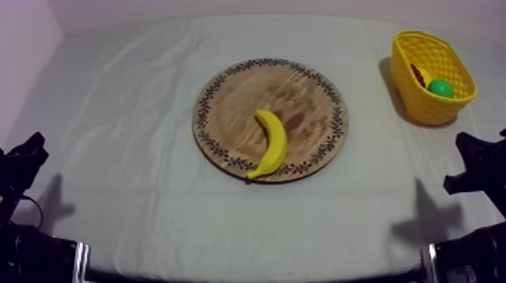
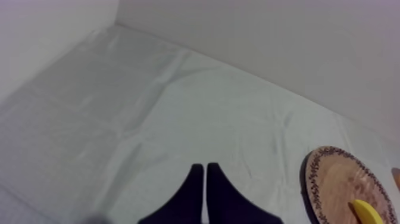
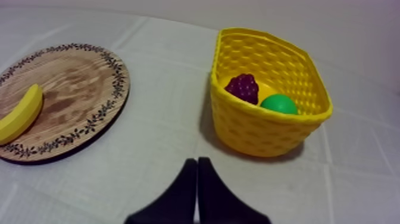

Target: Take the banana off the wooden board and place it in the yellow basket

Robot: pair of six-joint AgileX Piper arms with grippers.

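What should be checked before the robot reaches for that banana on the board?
1. Banana lies free on the wooden board, nothing over it: ok.
2. Yellow basket stands upright, open side up: ok.
3. Room in the basket beside the grapes and green fruit: ok, it seems.
4. Right fingers open for a grasp: not ok, they lie shut together.
5. Left fingers clear of the board: ok, shut, over bare cloth.

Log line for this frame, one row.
banana: lying on wooden board | yellow basket: grapes, green fruit inside | left gripper: shut, empty | right gripper: shut, empty
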